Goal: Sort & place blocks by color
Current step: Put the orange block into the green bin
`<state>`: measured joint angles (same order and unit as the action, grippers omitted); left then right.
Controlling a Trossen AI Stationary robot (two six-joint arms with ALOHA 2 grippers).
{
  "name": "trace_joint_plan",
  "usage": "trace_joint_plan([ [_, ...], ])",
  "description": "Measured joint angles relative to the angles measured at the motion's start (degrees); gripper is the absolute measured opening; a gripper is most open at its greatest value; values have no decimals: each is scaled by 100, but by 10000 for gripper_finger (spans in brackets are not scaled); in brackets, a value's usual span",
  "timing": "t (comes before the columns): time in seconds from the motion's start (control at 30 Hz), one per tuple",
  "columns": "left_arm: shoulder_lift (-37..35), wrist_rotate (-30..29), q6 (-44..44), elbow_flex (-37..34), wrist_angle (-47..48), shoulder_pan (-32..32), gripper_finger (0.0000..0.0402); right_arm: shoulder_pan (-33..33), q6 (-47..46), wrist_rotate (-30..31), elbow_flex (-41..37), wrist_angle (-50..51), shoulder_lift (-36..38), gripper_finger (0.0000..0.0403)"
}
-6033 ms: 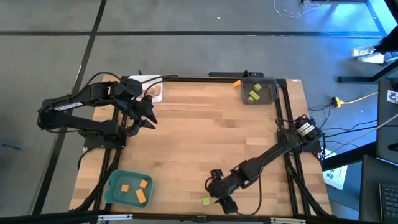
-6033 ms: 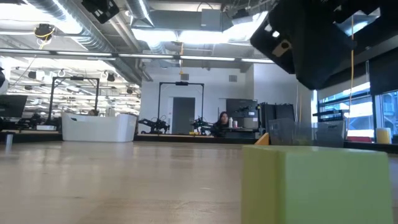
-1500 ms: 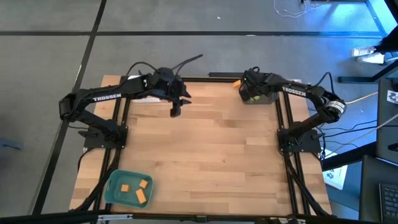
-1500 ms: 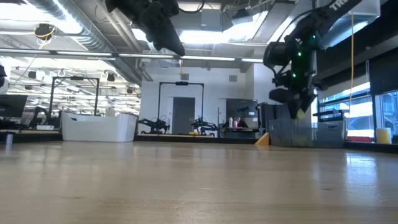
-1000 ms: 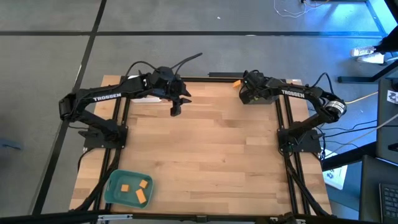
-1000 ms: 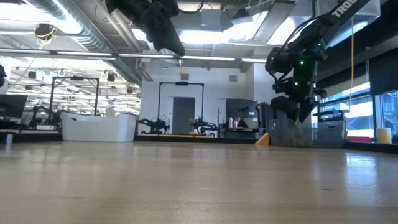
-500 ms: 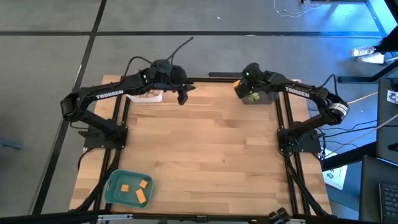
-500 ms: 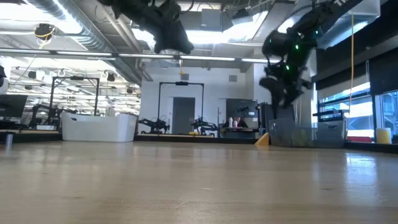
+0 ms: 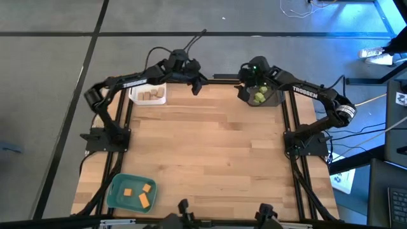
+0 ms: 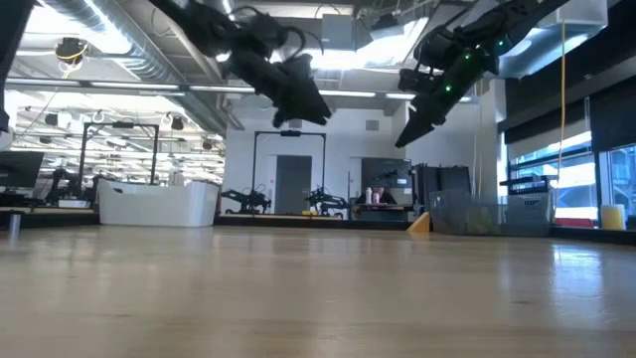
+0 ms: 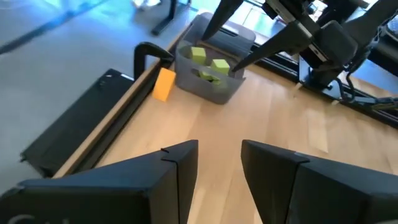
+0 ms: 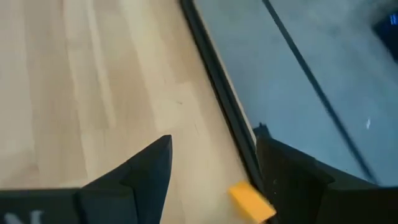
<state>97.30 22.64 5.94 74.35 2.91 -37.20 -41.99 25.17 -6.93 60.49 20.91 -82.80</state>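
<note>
One orange block [image 12: 251,202] is left out at the tabletop's [image 9: 210,152] far edge, just left of the grey tray [image 9: 272,100]. The right hand [image 9: 243,76], open and empty, is nearest; the left hand [image 9: 196,84], narrowly open, is farther left.

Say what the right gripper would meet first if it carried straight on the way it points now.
Probably the bare tabletop by the table's black edge rail; it lies between the right gripper's open fingers, though depth is unclear.

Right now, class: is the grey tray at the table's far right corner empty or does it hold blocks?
It holds blocks. The grey tray has light green blocks inside; the high view shows them too.
</note>
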Motion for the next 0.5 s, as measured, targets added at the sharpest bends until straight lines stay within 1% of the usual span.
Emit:
trace_joint_plan([
  [0.07,251,74,2,152,-49,-18,117,-55,432,-66,0,-18,-99,233],
  [0.23,653,46,-54,393,-140,-18,117,-216,1158,-56,0,-11,-493,233],
  [0.33,817,-127,-313,498,-394,-18,117,-302,1082,168,0,-74,-775,233],
  [0.47,993,-653,-547,608,-519,-18,117,-341,654,723,0,-97,-1129,233],
  [0.5,1015,-741,-549,610,-541,-18,117,-341,510,778,0,-92,-1193,233],
])
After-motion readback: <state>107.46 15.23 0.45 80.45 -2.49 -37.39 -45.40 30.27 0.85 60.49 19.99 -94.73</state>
